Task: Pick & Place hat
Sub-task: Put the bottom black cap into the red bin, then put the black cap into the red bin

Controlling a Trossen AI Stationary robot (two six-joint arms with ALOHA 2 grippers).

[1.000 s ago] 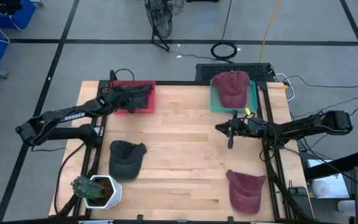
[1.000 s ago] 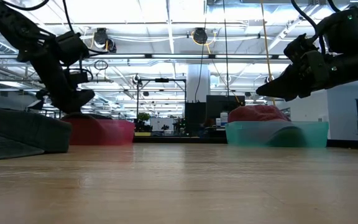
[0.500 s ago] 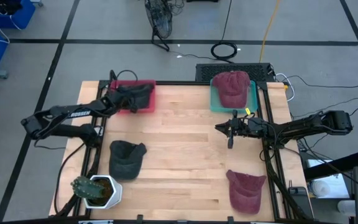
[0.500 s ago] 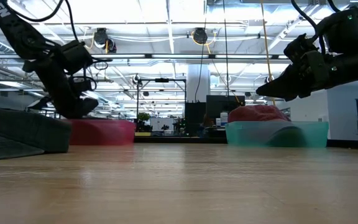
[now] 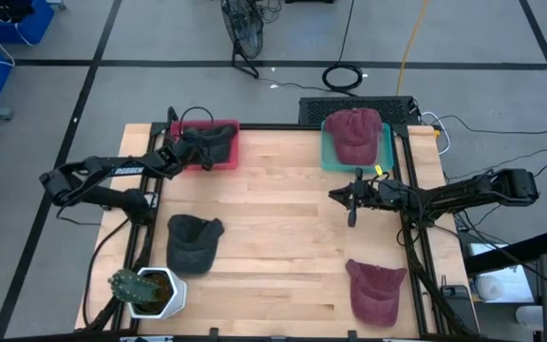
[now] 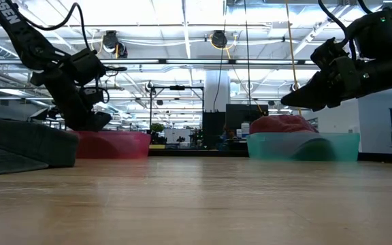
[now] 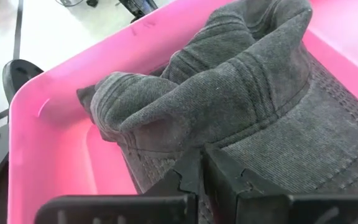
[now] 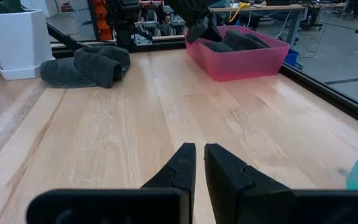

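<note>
A grey hat (image 7: 241, 93) lies crumpled in the pink bin (image 5: 224, 159) at the table's far left. My left gripper (image 7: 201, 163) reaches down into that bin (image 5: 180, 155) and is shut at the hat's cloth. A second grey hat (image 5: 194, 242) rests flat on the table near the left side. One red hat (image 5: 354, 133) fills the teal bin (image 5: 328, 160) at the far right. Another red hat (image 5: 376, 290) lies near the front right. My right gripper (image 5: 342, 198) hovers shut above the table's right half, touching nothing. My left gripper closes its fingertips (image 7: 188, 171) on the grey hat's stitched cloth (image 7: 185, 146) beside the brim. It comes slanting down from the table's left side. The fingers hide how much cloth lies between them. The hat rests on the pink bin's floor, bunched up in folds.
A white pot with a green plant (image 5: 150, 290) stands at the near left corner. Black frame rails run along the table's left and right sides (image 5: 416, 256). Bare wood lies in the table's middle (image 5: 283, 228).
My left gripper has sunk lower into the pink bin over the grey hat, and its arm has leaned in toward the bin. My right arm has kept still.
</note>
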